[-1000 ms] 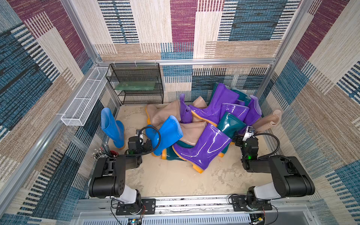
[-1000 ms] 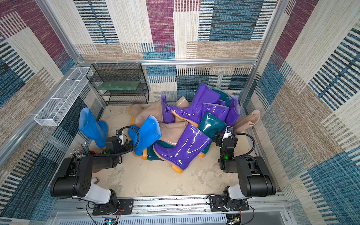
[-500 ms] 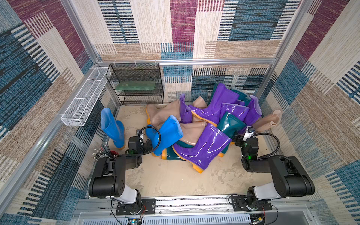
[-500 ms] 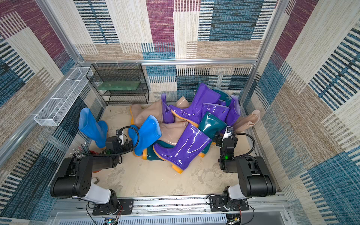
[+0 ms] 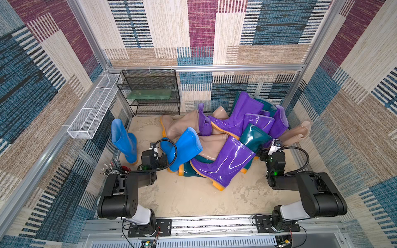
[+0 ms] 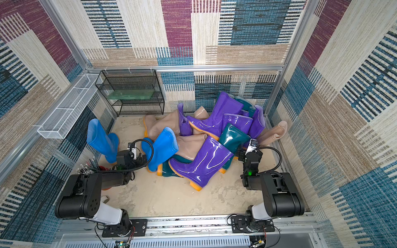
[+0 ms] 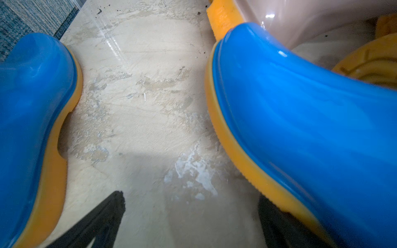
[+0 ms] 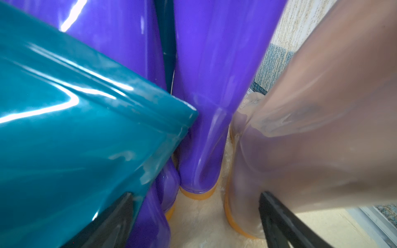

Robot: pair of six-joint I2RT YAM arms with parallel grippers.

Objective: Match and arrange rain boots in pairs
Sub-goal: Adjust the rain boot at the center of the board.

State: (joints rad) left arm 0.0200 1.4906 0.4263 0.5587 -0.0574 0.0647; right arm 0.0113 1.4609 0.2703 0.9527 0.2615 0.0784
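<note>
Rain boots (image 5: 225,163) in a heap; left gripper (image 7: 191,201) and right gripper (image 8: 195,196) both at full spread, empty.

Two arms, left arm (image 5: 120,194) and right arm (image 5: 320,193): chunky matte-black housings, white collar (image 5: 141,214) just above the base rail (image 5: 214,223). Black mount plates (image 5: 164,226) with screws bolted on the base rail, thin loose wires around them. Black ribbed hose (image 5: 174,148) loops at each wrist end, farthest from the base rail. Green LED (image 5: 274,172) on each forearm. Left gripper (image 7: 191,196) fingers black, tapered.
</note>
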